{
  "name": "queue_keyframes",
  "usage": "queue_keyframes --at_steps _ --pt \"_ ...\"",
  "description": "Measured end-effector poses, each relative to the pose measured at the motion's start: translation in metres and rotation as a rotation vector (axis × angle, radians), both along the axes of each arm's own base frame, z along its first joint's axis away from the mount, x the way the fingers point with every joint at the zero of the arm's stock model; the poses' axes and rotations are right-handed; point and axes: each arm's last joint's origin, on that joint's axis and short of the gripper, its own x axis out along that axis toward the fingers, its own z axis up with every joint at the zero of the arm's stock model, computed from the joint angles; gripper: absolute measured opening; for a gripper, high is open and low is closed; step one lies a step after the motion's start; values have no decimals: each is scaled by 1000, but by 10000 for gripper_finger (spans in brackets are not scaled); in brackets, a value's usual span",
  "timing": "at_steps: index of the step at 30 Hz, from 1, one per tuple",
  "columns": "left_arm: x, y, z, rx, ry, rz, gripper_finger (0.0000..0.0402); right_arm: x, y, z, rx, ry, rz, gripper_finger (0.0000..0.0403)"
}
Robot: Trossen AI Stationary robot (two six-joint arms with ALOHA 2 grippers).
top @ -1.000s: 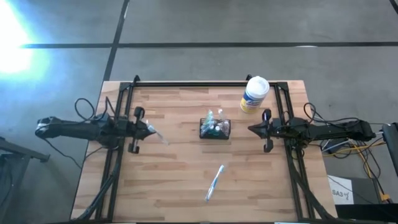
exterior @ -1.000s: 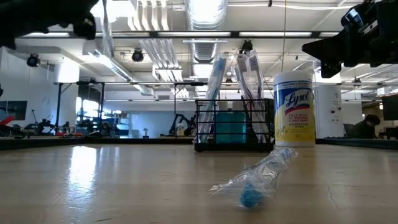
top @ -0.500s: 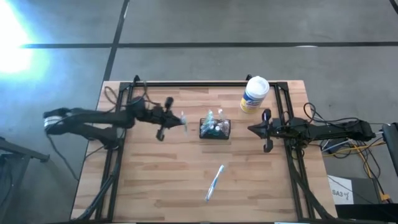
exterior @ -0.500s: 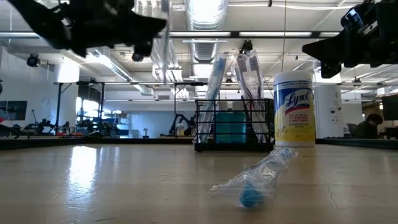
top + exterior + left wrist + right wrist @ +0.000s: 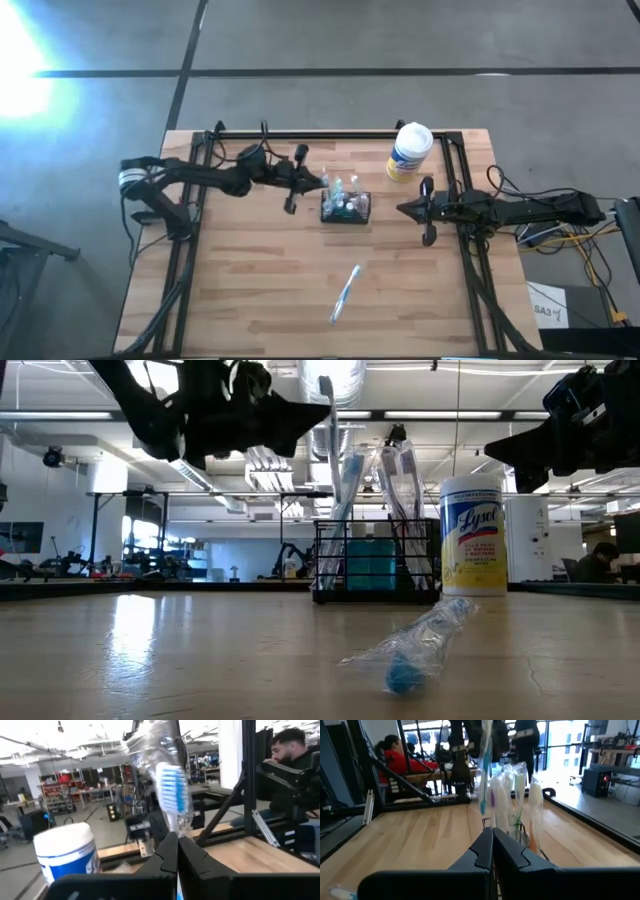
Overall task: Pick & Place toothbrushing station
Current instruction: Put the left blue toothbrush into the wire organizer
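The toothbrushing station point(image 5: 346, 206), a black wire caddy with several wrapped brushes standing in it, sits mid-table and also shows in the low view point(image 5: 375, 565) and the right wrist view point(image 5: 512, 815). My left gripper point(image 5: 312, 184) hovers just left of it, shut on a plastic-wrapped toothbrush point(image 5: 172, 785) with blue bristles. At the table's right side my right gripper point(image 5: 404, 208) is shut and holds nothing. Another wrapped toothbrush point(image 5: 345, 293) lies flat on the wood toward the near edge. My left gripper pinches the wrapped toothbrush's handle point(image 5: 176, 827) between its two fingers point(image 5: 167, 855). The fingers come about level from the table's left and lie across the brush. The brush stands nearly upright, bristle head point(image 5: 326, 400) above the fingers, lifted clear of the table.
A white canister with a yellow label point(image 5: 409, 151) stands at the far right, behind the caddy. Black frame rails point(image 5: 330, 134) run along the far and side edges. A wrapped toothbrush lies on the wood between the caddy and the near edge. People sit beyond the table point(image 5: 395, 750).
My left gripper has swept from the table's left side toward the right and slightly toward the far edge, stopping just left of the caddy. It has stayed shut, and the wrapped toothbrush has travelled with it, clear of the table.
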Motion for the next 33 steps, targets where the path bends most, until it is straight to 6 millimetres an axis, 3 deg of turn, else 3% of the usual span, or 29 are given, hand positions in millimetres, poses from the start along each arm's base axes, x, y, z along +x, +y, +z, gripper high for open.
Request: queue_keyframes --at_steps 5,13,25,33 --pt "6 12 -19 -18 63 33 0 2 0 -3 17 28 0 8" --pt "11 13 -35 37 101 37 0 4 0 -6 18 53 0 8" --pt "15 -5 -49 196 191 -13 0 4 0 -5 14 52 -1 8" --pt "9 -9 -62 182 239 35 0 4 0 -5 4 49 -1 8"
